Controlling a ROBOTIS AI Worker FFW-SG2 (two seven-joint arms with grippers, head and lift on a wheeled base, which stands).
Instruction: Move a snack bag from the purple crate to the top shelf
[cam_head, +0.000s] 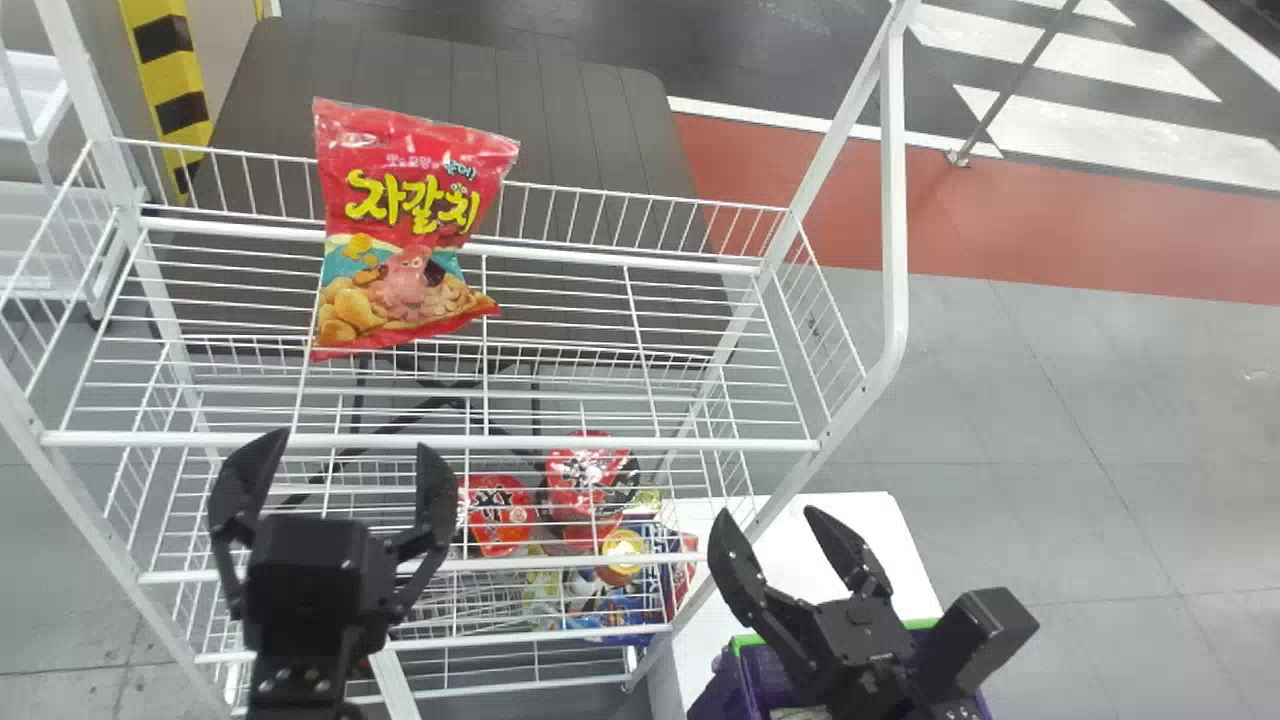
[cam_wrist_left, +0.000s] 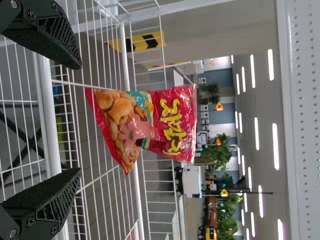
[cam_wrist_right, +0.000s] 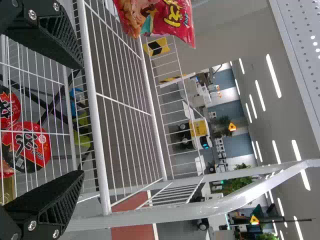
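- Red plastic made up most of the snack bag (cam_head: 405, 235), which stood nearly upright on the white wire top shelf (cam_head: 560, 440), left of its middle and close to the far rail.
- Printed on its front were yellow lettering, a pink octopus and golden snack pieces.
- The left gripper (cam_head: 350, 443) was by the shelf's near edge, towards the left, on the near side of the bag and apart from it; its two black fingers were spread wide.
- Farther right, beyond the shelf's near right corner, the right gripper (cam_head: 768, 514) also had its fingers apart, with its arm above the purple crate (cam_head: 762, 680).
- That crate, with a green rim, was at the near right, beside a white surface (cam_head: 880, 520).
- Below the top shelf, red bowls (cam_head: 502, 515) sat right of the left gripper, among other packets.
- On the far side of the rack was a dark grey panelled surface (cam_head: 570, 120).
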